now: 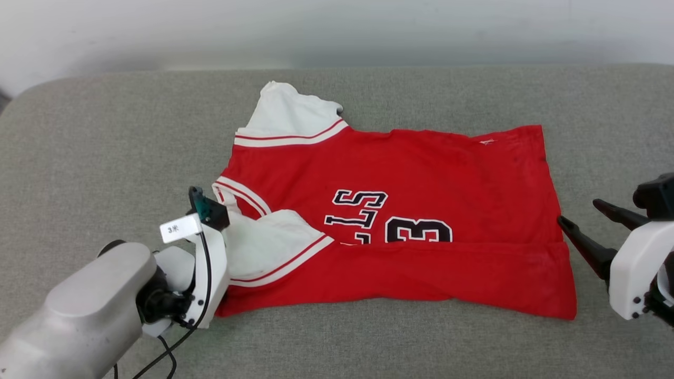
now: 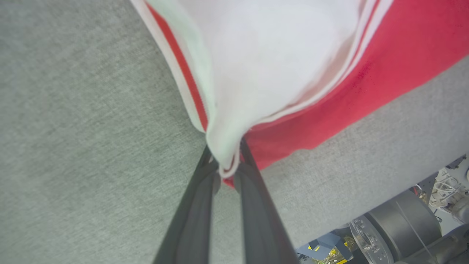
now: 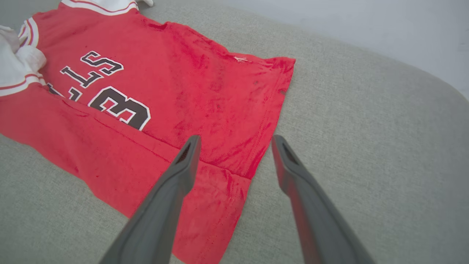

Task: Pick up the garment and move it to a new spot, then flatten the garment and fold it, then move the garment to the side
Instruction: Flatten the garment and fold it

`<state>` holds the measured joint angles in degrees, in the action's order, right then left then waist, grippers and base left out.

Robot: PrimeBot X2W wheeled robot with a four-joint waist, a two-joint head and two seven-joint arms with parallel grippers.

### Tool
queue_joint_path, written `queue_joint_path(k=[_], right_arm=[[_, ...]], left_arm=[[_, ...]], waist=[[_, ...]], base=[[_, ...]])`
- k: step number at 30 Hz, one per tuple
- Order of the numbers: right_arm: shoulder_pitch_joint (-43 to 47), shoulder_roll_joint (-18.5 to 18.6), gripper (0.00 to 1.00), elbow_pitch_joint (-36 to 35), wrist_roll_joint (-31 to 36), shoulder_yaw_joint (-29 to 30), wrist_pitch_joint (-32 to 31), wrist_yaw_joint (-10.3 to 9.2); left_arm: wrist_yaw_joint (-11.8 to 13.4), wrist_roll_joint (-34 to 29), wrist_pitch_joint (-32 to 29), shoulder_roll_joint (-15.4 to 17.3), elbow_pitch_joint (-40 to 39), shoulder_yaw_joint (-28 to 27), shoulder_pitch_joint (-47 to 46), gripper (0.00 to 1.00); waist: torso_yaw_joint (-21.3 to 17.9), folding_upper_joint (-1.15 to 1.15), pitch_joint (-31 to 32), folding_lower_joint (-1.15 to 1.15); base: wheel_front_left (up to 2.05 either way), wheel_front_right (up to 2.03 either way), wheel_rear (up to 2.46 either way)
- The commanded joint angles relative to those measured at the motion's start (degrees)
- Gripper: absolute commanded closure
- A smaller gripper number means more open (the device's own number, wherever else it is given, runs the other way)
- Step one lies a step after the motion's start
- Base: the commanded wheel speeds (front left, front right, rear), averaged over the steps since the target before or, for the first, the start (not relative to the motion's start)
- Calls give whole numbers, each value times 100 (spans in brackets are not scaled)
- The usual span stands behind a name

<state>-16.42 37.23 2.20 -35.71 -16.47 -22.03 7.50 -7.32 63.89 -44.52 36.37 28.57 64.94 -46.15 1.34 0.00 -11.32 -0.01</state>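
So here's my setup: the garment (image 1: 421, 173) is lying front up in the middle of a big grey fabric-covered surface (image 1: 105, 131), kind of a padded bench top with a rounded left corner. Collar end points left, hem points right. The near long edge is folded over onto the front, so the bottom of the black "3" and the letters is covered. One white sleeve (image 1: 287, 113) sticks out toward the far side. The other sleeve sits bunched on the chest at the near left.

My left pincer (image 2: 226, 157) is clamped on the corner of that near white sleeve. In the left wrist view both dark fingers squeeze the white cloth and its red-striped trim, right down at the grey fabric.

My right pincer (image 1: 578, 210) is spread wide with nothing in it. It hangs at the right-hand hem, one finger over the red cloth, the other over bare grey.

Room-wise, there's a plain pale wall (image 1: 337, 31) behind the far edge. Off the near edge I can see some dark grey machine parts (image 2: 403, 227).
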Motion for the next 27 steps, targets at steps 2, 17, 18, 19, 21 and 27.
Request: queue_joint_path(k=[2, 17, 18, 19, 21, 27], right_arm=[[-197, 284, 0, -114, -108, -168, -352, -3], [-767, 695, 0, 493, -849, -910, -3241, -2], [-761, 591, 0, 606, -821, -912, -3217, -2], [-756, 483, 0, 710, -775, -923, -3160, -2], [-707, 281, 0, 951, -705, -973, -3071, -2], [-538, -136, 0, 1517, -670, -1473, -2782, 1]], left_arm=[[-11, -2, 117, -16, -206, 138, 21, 100], [-6, -83, 628, 320, -908, 381, -466, 100], [-6, -92, 645, 316, -911, 385, -499, 100], [-6, -101, 655, 315, -909, 393, -517, 100], [-6, -107, 688, 314, -908, 416, -557, 100], [-6, -102, 759, 324, -884, 467, -613, 100]], waist=[[49, 0, 154, 1], [240, 0, 59, 1], [255, 0, 12, 1], [265, 0, -28, 1], [288, 0, -105, 1], [317, 0, -232, 1]], base=[[0, 0, 0], [0, 0, 0], [0, 0, 0], [0, 0, 0], [0, 0, 0], [0, 0, 0]])
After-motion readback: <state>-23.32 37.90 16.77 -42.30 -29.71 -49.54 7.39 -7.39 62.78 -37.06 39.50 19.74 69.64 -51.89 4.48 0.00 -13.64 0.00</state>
